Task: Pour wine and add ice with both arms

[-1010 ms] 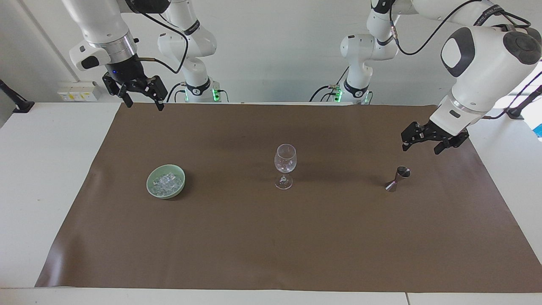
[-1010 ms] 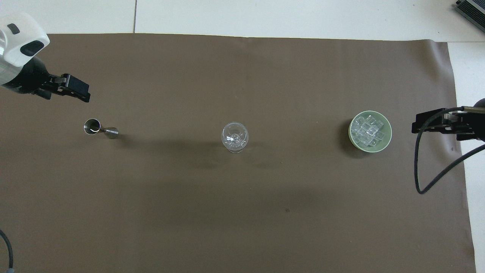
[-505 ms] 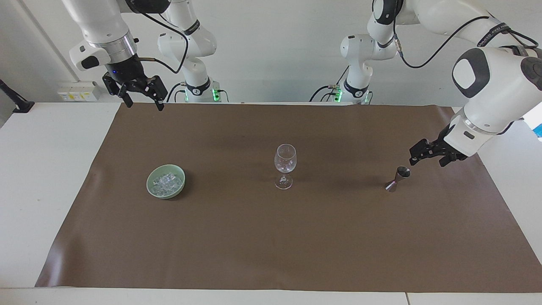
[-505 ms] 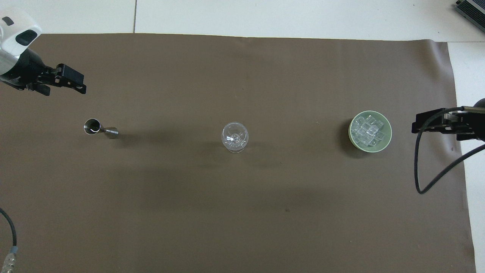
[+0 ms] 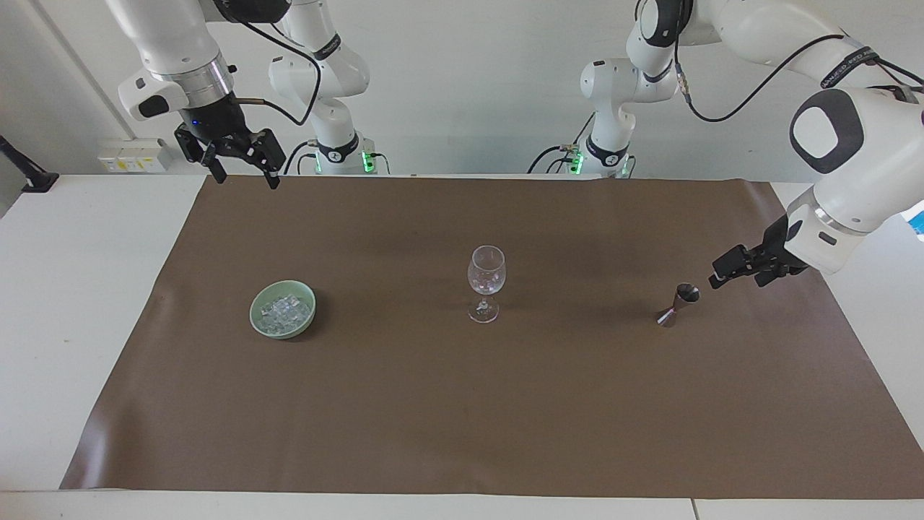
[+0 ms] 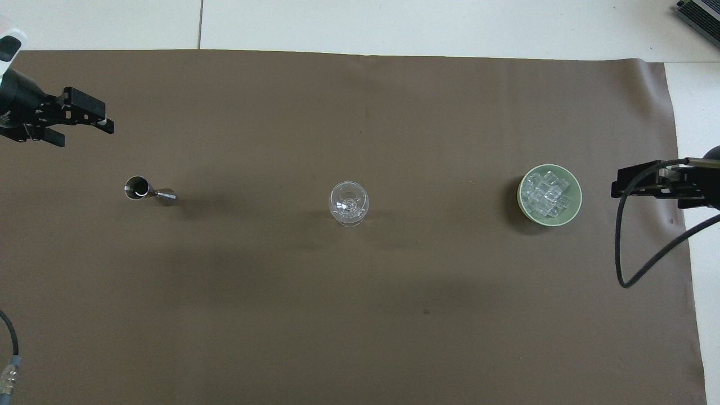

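Left gripper [image 5: 730, 269] is hanging open and empty beside the jigger [image 5: 677, 304], while right gripper [image 5: 240, 167] is waiting open above the mat's [image 5: 447, 404] edge

Shiny metal jigger [image 5: 677, 305], clear glass [image 5: 486, 282], matt mat [image 5: 462, 404], perhaps paper

Brown mat [image 5: 462, 404], white table [image 5: 72, 289]

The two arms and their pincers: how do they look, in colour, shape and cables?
Both arms are white, made of rounded jointed segments with dark grey round caps at some joints. Black cables run along them. The right arm has a silver ring above its black two-finger right pincer, with a small blue light. The left pincer is black too. Green lights glow at both bases.
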You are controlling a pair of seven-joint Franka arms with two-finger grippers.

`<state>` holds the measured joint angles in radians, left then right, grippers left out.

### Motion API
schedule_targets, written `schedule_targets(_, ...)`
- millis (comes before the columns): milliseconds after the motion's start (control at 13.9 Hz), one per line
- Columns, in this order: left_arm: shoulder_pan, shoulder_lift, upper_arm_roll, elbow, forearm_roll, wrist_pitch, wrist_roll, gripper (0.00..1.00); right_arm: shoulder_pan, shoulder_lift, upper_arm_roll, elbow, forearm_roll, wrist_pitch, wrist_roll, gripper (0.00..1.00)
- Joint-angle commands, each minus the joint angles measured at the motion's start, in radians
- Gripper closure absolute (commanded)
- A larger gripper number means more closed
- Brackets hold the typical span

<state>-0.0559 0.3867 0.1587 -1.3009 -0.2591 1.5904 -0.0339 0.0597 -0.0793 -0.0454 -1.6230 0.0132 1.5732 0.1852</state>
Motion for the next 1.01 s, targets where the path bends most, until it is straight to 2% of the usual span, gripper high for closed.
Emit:
schedule_targets(0,0.036,0.043,0.007,0.034,-0.08,-0.029,-0.03,0.0,-0.005,-0.022,0.004,-0.023,0.001,-0.002,-0.02,0.0)
schedule_targets(289,0.068,0.081,0.007,0.032,-0.133,-0.038,-0.125,0.0,-0.005,-0.022,0.004,-0.023,0.001,-0.002,-0.02,0.0)
schedule_targets(649,0.099,0.09,0.007,-0.029,-0.186,-0.043,-0.253,0.0,-0.005,-0.022,0.004,-0.023,0.001,-0.002,-0.018,0.0)
schedule_targets(938,0.151,0.103,0.007,-0.078,-0.247,-0.032,-0.28,0.0,-0.005,-0.022,0.004,-0.023,0.001,-0.002,-0.02,0.0)
